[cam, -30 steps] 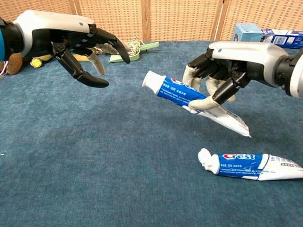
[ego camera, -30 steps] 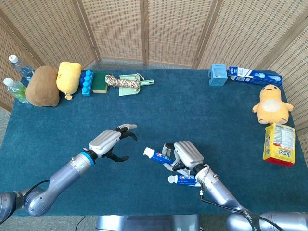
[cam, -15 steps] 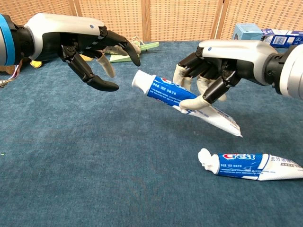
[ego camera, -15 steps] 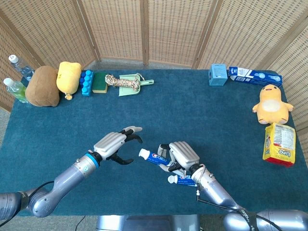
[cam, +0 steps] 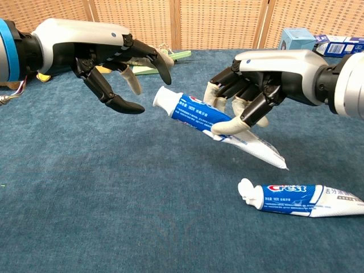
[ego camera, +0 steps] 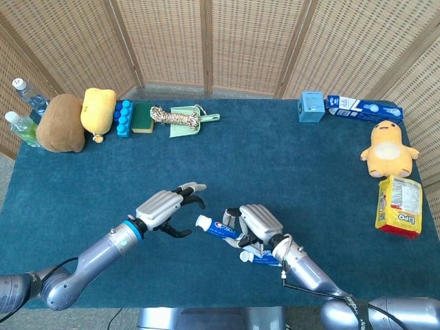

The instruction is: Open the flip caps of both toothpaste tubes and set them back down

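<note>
One toothpaste tube (cam: 199, 112) is held up in the right hand (cam: 259, 85); left hand (cam: 116, 65) spread wide, second tube (cam: 296, 199) lying below.

The right hand (cam: 267, 79) holds one toothpaste tube (cam: 210, 116) above the table (cam: 114, 199), cap end pointing left toward the left hand (cam: 114, 62) — just beside it, fingers apart. The second toothpaste tube (cam: 298, 199) lies on the table below the right hand, nearer the front edge.

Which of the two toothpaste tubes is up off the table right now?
The blue-and-white toothpaste tube held in the right hand, cap aimed at the open left hand. The other Crest tube lies flat on the blue cloth.
</note>
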Robot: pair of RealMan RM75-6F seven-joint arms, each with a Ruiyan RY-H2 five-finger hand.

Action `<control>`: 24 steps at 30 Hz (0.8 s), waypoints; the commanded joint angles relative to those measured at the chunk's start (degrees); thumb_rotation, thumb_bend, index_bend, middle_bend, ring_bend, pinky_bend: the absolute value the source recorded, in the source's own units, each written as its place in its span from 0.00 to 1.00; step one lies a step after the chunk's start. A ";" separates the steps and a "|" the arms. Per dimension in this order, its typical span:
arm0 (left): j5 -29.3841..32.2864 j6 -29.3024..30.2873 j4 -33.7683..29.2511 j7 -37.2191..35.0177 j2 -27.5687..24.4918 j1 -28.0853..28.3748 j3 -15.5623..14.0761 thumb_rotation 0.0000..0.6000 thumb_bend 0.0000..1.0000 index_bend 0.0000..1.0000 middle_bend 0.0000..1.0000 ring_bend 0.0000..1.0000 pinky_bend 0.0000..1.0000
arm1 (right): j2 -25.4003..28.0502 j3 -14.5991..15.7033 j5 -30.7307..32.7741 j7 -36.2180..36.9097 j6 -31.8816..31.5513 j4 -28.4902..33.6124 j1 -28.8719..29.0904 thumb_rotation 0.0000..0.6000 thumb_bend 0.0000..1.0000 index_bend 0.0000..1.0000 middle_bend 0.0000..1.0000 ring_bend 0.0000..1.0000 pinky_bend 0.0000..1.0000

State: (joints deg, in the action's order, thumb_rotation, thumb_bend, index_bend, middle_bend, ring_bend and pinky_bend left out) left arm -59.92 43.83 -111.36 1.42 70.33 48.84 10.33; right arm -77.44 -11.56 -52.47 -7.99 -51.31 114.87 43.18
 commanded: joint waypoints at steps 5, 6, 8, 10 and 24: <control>-2.87 1.51 1.04 1.42 0.61 -0.16 -0.87 1.00 0.25 0.29 0.07 0.02 0.25 | 0.60 -0.14 0.14 2.18 1.93 -0.45 0.66 1.00 0.46 0.94 0.74 0.69 0.75; -3.28 1.75 1.22 1.59 0.69 -0.22 -0.98 1.00 0.25 0.29 0.07 0.01 0.25 | 0.71 -0.17 0.17 2.50 2.18 -0.44 0.72 1.00 0.46 0.94 0.74 0.69 0.75; -3.93 2.13 1.53 1.68 0.90 -0.32 -1.10 1.00 0.25 0.29 0.07 0.01 0.24 | 0.91 -0.21 0.22 3.01 2.66 -0.51 0.90 1.00 0.46 0.94 0.74 0.69 0.75; -4.68 2.50 1.86 1.63 1.17 -0.40 -1.15 1.00 0.25 0.29 0.07 0.01 0.24 | 1.03 -0.28 0.40 3.51 3.15 -0.61 1.12 1.00 0.46 0.94 0.74 0.69 0.75; -9.06 3.42 3.55 1.22 2.84 -0.64 -2.05 1.00 0.25 0.29 0.05 0.00 0.21 | 1.40 -0.54 1.53 5.50 5.68 -1.40 3.16 1.00 0.46 0.94 0.74 0.69 0.75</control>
State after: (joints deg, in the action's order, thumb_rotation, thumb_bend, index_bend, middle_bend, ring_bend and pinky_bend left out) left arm -68.97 47.30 -107.84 2.68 73.12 48.18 8.31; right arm -76.02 -12.16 -51.01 -2.43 -45.58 113.55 46.27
